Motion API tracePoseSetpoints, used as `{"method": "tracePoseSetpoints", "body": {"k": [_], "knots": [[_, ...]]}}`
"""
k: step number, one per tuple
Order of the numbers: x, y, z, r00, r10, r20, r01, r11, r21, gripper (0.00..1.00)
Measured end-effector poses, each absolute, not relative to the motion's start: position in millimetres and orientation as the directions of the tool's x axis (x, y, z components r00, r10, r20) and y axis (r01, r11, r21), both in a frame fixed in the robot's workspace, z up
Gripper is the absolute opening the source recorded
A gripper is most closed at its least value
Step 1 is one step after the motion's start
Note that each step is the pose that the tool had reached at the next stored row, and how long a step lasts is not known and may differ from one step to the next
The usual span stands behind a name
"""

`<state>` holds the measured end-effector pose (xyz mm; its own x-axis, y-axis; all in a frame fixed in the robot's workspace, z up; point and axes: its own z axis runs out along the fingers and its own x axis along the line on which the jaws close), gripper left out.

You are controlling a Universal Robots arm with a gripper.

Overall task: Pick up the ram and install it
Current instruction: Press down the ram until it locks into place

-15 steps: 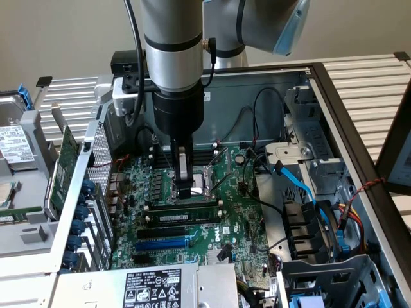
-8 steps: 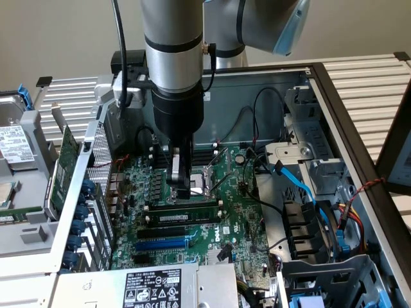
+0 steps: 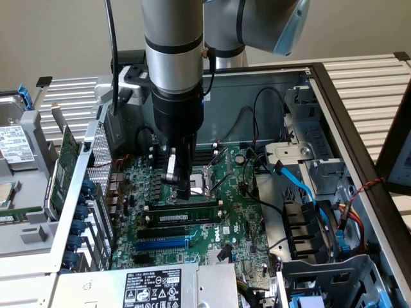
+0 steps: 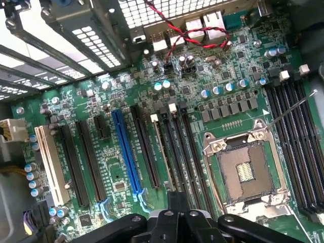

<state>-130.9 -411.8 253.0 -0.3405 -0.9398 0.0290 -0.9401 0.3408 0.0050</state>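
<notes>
My tool point(image 3: 182, 186) is closed, holding nothing, just above the ram point(image 3: 185, 209) seated in its black slot point(image 3: 183, 220) on the green motherboard point(image 3: 234, 224).

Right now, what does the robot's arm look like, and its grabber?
The arm is a fat silver tube with black rings at the joints and a pale blue cap up top. A black cable runs down beside it. Its lower part is a black cylinder with a small blue light. The gripper is black with silvery metal on its fingers. In the wrist view its base is shiny black, with rounded linkage arms.
</notes>
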Motion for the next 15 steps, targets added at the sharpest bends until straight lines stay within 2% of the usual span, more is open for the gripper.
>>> {"method": "tracePoseSetpoints", "body": {"k": [15], "knots": [[-130.9, -411.8, 251.9, -0.553, -0.832, 0.029, -0.833, 0.554, 0.005, 0.1]]}}
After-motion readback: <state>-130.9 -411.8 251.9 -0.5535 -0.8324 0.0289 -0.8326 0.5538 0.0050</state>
